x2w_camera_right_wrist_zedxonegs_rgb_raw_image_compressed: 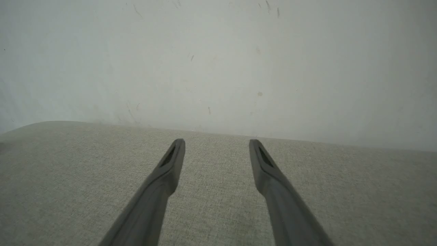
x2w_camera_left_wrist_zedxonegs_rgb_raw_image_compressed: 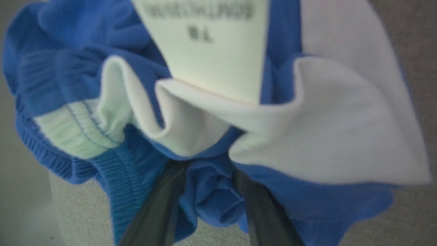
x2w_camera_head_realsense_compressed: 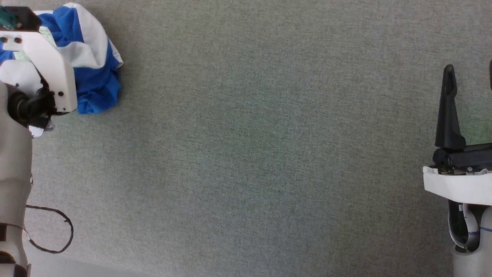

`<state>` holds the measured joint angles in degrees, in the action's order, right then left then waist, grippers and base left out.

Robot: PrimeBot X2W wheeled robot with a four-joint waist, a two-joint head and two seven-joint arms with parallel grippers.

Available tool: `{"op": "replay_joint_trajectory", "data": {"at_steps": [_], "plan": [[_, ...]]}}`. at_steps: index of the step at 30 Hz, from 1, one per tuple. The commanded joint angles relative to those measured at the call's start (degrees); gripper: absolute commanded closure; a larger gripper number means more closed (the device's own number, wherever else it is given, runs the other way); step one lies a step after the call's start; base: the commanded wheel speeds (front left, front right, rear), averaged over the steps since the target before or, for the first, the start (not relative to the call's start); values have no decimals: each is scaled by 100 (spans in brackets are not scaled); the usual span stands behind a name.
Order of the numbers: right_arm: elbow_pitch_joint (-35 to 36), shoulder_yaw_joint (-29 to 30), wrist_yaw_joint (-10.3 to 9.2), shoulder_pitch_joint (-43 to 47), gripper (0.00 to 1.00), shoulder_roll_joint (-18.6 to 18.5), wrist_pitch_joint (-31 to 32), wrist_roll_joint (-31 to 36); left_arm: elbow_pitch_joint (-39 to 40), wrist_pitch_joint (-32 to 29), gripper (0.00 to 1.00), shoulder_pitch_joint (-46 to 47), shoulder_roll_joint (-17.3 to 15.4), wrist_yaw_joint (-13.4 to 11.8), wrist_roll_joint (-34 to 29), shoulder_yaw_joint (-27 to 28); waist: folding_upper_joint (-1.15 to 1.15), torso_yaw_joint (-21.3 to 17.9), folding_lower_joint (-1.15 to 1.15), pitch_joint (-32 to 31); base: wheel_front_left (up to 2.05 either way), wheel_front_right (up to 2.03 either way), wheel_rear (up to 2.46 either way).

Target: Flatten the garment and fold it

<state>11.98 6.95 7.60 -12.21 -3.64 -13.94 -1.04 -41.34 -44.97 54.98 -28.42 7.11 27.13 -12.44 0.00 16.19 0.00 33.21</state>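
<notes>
Shorts (x2w_camera_head_realsense_compressed: 94, 57) bunched on counter (x2w_camera_head_realsense_compressed: 253, 154) | left end effector (x2w_camera_left_wrist_zedxonegs_rgb_raw_image_compressed: 210, 191) in shorts, fingers astride blue fold, grip unclear | right end effector (x2w_camera_right_wrist_zedxonegs_rgb_raw_image_compressed: 216, 150) released, well apart from shorts

**Pale shells, dark fingers, loose black cable**

In the head view, the left arm (x2w_camera_head_realsense_compressed: 15, 161) wears a pale grey-beige cover, with a white angular bracket (x2w_camera_head_realsense_compressed: 50, 65) at 10 o'clock carrying small dark screw holes and a black joint beneath it. A thin black cable (x2w_camera_head_realsense_compressed: 57, 231) loops loose at 8 o'clock.

The right gripper (x2w_camera_right_wrist_zedxonegs_rgb_raw_image_compressed: 216, 150) has two long, dark grey fingers (x2w_camera_right_wrist_zedxonegs_rgb_raw_image_compressed: 170, 164), tapered, each with a narrow recessed slot near the tip. At 3 o'clock in the head view one black finger (x2w_camera_head_realsense_compressed: 447, 111) rises from a black base on a white housing (x2w_camera_head_realsense_compressed: 457, 186), with grey cabling below marked by a blue line.
</notes>
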Motion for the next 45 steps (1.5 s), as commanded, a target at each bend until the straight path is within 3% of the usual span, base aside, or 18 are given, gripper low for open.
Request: {"op": "replay_joint_trajectory", "data": {"at_steps": [1,13,22,30,36,45], "plan": [[32,7,-11,-100,0,-9,-67,22,-276,-8,100,-98,13,17,-14,-147,0,45,0,-72,0,0,0],[-212,193,-11,401,0,72,-106,-170,558,1368,100,773,-554,37,-316,-1052,0,119,0,-1298,0,0,0],[-369,235,-11,686,0,75,-106,-584,1576,1905,100,1560,-497,37,-182,-2536,0,-450,0,-1998,0,0,0],[-446,207,-11,784,0,76,-106,-779,1912,2200,100,2193,246,37,114,-3399,0,-1425,0,-2142,0,0,0],[-496,236,-11,809,0,76,-106,-900,1850,2583,100,2004,767,37,339,-3906,0,-2131,0,-2081,0,0,0],[-465,315,-11,819,0,76,-106,-994,1025,3098,100,349,1416,37,772,-4935,0,-2327,0,-1897,0,0,0]]}}
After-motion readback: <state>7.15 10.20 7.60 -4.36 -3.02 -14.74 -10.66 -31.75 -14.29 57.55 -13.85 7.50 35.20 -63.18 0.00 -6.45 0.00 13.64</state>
